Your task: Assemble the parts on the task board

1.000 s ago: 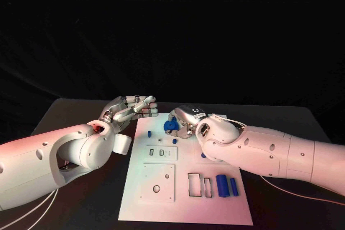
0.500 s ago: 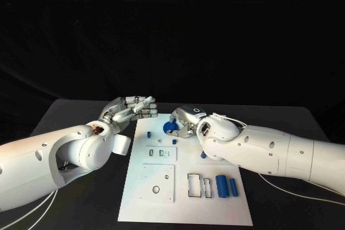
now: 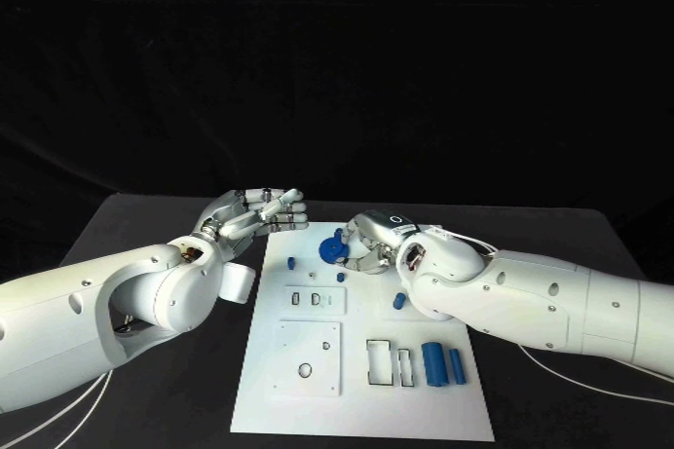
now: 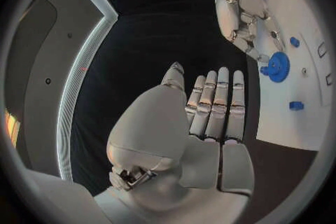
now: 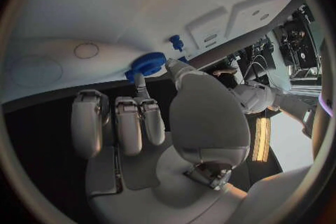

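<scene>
Right hand [image 3: 368,243] shifted outward, letting go of gear [image 4: 277,66], left hand [image 3: 260,215] empty

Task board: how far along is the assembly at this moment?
Early. On the task board, small blue pegs already stand upright. The right hand is letting go of a blue gear at the far end. Left: two blue cylinders lie loose beside empty slots; the left hand holds nothing.
</scene>
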Motion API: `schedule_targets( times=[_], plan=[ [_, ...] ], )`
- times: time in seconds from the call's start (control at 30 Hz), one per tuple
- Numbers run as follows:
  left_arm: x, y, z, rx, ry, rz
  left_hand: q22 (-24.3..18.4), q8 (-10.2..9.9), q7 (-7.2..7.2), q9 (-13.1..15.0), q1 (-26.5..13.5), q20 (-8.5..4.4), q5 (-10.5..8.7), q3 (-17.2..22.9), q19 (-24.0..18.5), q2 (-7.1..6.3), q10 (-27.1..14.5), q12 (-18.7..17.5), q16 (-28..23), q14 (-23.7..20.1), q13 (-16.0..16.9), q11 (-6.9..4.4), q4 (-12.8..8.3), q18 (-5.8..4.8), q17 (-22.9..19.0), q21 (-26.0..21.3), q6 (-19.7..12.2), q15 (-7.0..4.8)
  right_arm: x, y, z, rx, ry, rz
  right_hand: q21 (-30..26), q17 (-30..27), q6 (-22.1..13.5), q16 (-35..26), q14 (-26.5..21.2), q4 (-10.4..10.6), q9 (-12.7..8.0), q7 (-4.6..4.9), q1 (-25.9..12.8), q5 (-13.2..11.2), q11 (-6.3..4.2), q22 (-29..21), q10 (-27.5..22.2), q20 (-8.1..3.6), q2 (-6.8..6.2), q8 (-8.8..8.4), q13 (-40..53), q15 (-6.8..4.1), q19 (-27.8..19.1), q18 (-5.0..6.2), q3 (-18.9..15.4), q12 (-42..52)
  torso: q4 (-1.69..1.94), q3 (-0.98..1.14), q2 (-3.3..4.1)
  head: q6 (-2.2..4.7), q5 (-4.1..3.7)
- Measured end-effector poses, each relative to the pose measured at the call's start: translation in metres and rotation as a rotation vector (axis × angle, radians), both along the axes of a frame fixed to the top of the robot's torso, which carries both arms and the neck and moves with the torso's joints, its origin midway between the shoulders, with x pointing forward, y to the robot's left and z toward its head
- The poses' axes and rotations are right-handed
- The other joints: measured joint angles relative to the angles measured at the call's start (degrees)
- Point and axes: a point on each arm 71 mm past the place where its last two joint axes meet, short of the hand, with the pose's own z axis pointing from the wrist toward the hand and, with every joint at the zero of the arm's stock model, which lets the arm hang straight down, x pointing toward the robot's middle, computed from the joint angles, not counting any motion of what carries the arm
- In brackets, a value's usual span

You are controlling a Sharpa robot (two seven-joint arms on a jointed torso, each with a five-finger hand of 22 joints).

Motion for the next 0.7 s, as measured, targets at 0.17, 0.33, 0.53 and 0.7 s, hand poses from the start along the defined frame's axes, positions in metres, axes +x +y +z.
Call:
schedule_targets(
  times=[0.17, 0.33, 0.53, 0.7],
  plan=[
    [0.001, 0.002, 0.000, 0.002, 0.000, 0.005, 0.0, 0.0, 0.00, 0.0, 0.0, 0.00, 0.00, 0.0, 0.0, 0.00, 0.0, 0.0, 0.0, 0.0, 0.0, 0.00, 0.0, 0.00, 0.0, 0.0, 0.0, 0.00, -0.007, -0.023, 0.011, 0.046, -0.024, -0.015, 0.0, 0.0, 0.0, 0.0, 0.0, -0.2, -0.2, 0.00, 1.2, 0.2, 0.00, 0.0, 0.0, 0.00, -0.19, 0.00, 0.0, 0.00, 0.0, 0.00, 0.8, 0.0, -0.14, 0.02, -0.13, 0.07, 0.07],
    [0.002, 0.005, -0.001, 0.005, 0.000, 0.012, 0.0, 0.0, 0.00, 0.0, 0.0, 0.00, 0.00, 0.0, 0.0, 0.00, 0.0, 0.0, 0.0, 0.0, 0.0, 0.00, 0.0, 0.00, 0.0, 0.0, 0.0, 0.00, -0.009, -0.061, 0.031, 0.125, -0.031, -0.062, -1.7, 0.0, 0.2, 0.0, 0.0, -0.8, -0.5, -0.18, 3.8, 0.2, 0.00, 0.0, 0.0, -0.01, -0.40, 0.22, 0.0, 0.00, -0.5, 0.00, 2.0, -0.2, -0.38, 0.12, -0.38, 0.16, -0.19],
    [0.003, 0.007, -0.001, 0.007, 0.000, 0.018, -0.1, 0.0, 0.00, 0.0, 0.0, 0.00, 0.00, -0.2, 0.0, 0.00, 0.0, 0.0, -0.3, 0.0, 0.0, 0.00, 0.2, 0.00, 0.1, 0.0, 0.0, 0.00, -0.005, -0.125, 0.041, 0.232, 0.028, -0.166, -2.2, 0.0, 0.2, 0.0, 0.0, -2.4, -1.0, -0.18, 6.8, -0.7, 0.00, 0.0, 0.0, -0.01, -1.53, 0.22, 0.0, 0.00, -0.8, 0.01, 3.7, -0.5, -0.84, 0.34, -0.77, 0.12, -0.60],
    [0.004, 0.005, -0.002, 0.006, 0.001, 0.015, -0.1, 0.0, 0.00, 0.0, 0.0, 0.00, 0.00, -0.2, 0.0, 0.00, 0.0, 0.0, -0.3, 0.0, 0.0, 0.00, 0.2, 0.00, 0.1, 0.0, 0.0, 0.00, -0.006, -0.163, 0.040, 0.268, 0.086, -0.206, -2.5, 0.0, 0.2, 0.0, 0.0, -3.4, -1.2, -0.18, 7.7, -0.6, 0.00, 0.0, 0.0, 0.12, -2.49, 0.22, 0.0, 0.00, -1.0, 0.01, 2.9, -0.5, -1.05, 0.56, -1.01, 0.10, -1.04]
  ],
)
